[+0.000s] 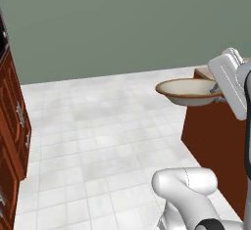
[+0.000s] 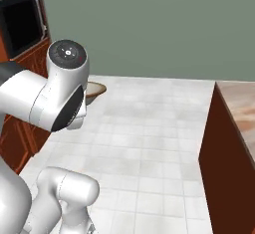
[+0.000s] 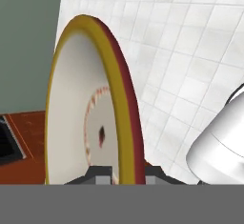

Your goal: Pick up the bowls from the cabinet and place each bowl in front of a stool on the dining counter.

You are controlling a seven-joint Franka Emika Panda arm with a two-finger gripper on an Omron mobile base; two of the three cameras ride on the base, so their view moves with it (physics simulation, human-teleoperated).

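Hand view gives us the closest look at the grip: the gripper (image 3: 125, 176) has its two dark tips pressed to either side of the bowl's rim, one tip against the pale inner face and the other against the outer wall, so we read the claw as clamped on the bowl (image 3: 90, 113). From that camera the bowl stands on edge (the view rolls with the hand), showing a cream inside with a ring of reddish speckles, a yellowish lip and a dark red-brown outer band. Behind it we see pale floor tiles (image 3: 190, 42) and a grey-green wall (image 3: 28, 37).

From the left base view we see the same bowl (image 1: 188, 91) held level in the air, mouth up, at the end of the white arm (image 1: 230, 82). It hangs near the end of the dining counter (image 1: 211, 126), whose reddish-brown side panel drops to the tiled floor; we cannot tell whether the bowl is over the counter top or just short of it. A brown drawer cabinet (image 1: 12, 121) with silver handles stands at the left edge.

In the right base view we catch just a sliver of the bowl (image 2: 95, 90) behind the arm's big joint (image 2: 67, 86), well apart from the counter's marble top (image 2: 241, 106) on the right.
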